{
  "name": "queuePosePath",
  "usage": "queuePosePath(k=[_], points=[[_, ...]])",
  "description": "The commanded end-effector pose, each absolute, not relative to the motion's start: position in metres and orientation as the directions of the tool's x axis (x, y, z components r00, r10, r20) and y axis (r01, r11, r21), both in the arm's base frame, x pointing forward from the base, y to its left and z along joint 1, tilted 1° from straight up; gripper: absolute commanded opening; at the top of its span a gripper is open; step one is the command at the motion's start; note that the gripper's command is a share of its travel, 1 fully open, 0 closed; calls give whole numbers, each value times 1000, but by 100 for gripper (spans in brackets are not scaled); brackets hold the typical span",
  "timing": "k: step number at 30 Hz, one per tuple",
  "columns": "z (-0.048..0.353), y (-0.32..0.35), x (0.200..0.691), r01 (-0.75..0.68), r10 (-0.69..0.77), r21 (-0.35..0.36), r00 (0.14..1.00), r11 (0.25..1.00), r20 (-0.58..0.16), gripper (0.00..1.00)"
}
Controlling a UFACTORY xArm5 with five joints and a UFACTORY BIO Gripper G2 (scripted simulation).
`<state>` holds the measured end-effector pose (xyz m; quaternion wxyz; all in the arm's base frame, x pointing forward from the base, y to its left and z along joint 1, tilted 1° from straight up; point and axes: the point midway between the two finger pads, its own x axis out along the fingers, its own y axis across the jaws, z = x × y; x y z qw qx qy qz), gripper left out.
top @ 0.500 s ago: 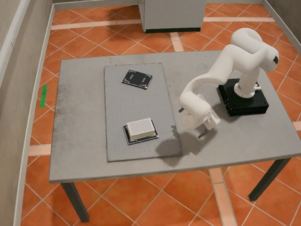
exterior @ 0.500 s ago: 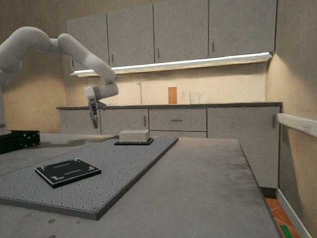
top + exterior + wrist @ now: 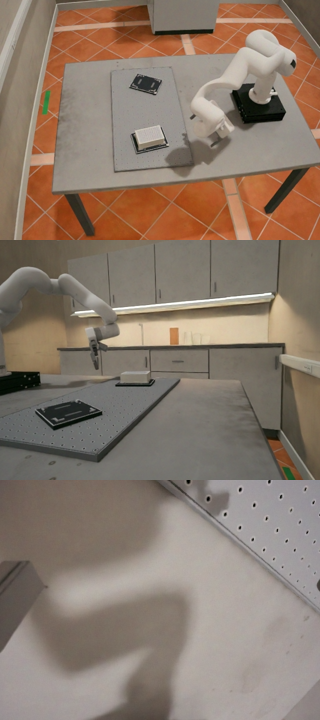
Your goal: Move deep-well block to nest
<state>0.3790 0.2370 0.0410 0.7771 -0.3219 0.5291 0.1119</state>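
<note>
"Where is the deep-well block [image 3: 149,135] [image 3: 135,377] to be found, relative to the perforated board [image 3: 149,108] [image 3: 124,400] [image 3: 280,520]?"

"On plate nest N1 [image 3: 165,145] [image 3: 134,385], by which it is carried near the board's left-hand end, as seen from the arm's base. The wells are turned upward. The cut-off corner cannot be made out."

"And plate nest N2 [image 3: 146,83] [image 3: 68,413]?"

"It is set near the board's opposite end, turned at an angle to the board's edges. Its raised corner locators and two pale slots are left exposed. Which corner is marked A1 cannot be told."

"How are the jaws of the BIO Gripper [image 3: 204,130] [image 3: 100,356] placed?"

"They are spread fully apart, with nothing held between them. The gripper is held above the gray table top [image 3: 85,144] [image 3: 196,420] [image 3: 225,640], beside the board's long edge on the base side. In the wrist view, a gripper finger [image 3: 17,597] is seen at the left, while the board is shown across the upper right corner."

"Is the arm [image 3: 232,72] [image 3: 85,296] mounted on that same side?"

"Yes, on a black base [image 3: 280,111] [image 3: 33,379], well apart from the board. The arm is bent out toward the board, and a shadow is cast across the board's edge near N1. Beyond the board's other long side, past the table, a green strip [image 3: 46,102] [image 3: 288,473] is seen on the tiled floor."
</note>
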Motion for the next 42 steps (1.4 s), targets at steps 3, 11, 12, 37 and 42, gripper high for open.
queuePosePath(k=[3,11,12,37,42], points=[[47,238,380,-514,-165,-382,418,768,-894,37],[79,238,380,-514,-165,-382,418,768,-894,37],[82,234,382,-499,-152,-383,442,778,-884,37],[125,201,454,-298,21,-223,641,928,-768,37],[137,192,467,-278,32,-207,666,938,-746,37]])
